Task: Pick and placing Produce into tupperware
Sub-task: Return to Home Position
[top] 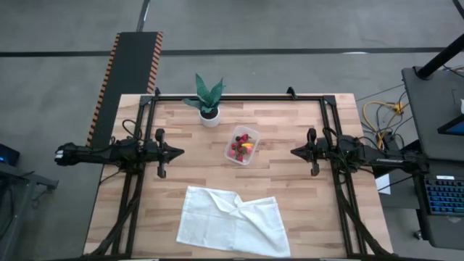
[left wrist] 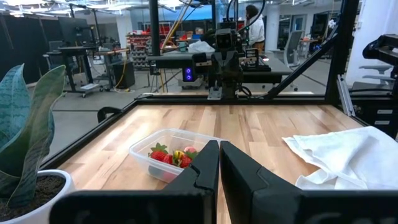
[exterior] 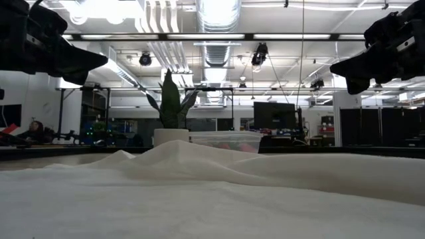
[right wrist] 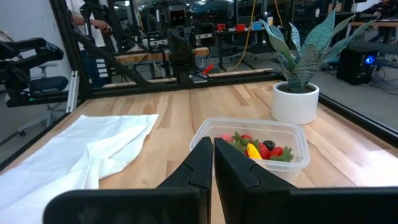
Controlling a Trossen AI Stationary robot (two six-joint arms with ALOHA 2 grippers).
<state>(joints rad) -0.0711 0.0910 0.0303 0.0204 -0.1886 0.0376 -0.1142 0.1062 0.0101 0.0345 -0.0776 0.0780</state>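
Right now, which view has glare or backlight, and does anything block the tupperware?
Low view: ceiling lights glare, the left hand and right hand hang above as silhouettes, the white cloth hides part of the tupperware. High view: even light, tupperware unobstructed. Wrist views: each hand's shut fingers cover part of it.

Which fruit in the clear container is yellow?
The small piece in the middle of the tupperware, beside the dark berry; its other neighbours are red strawberries.

light wood bench (top: 297, 181), little potted plant (top: 209, 114) toward the back, clear tupperware (top: 251, 154) near it mid-bench, rumpled white cloth (top: 232, 221) at the front
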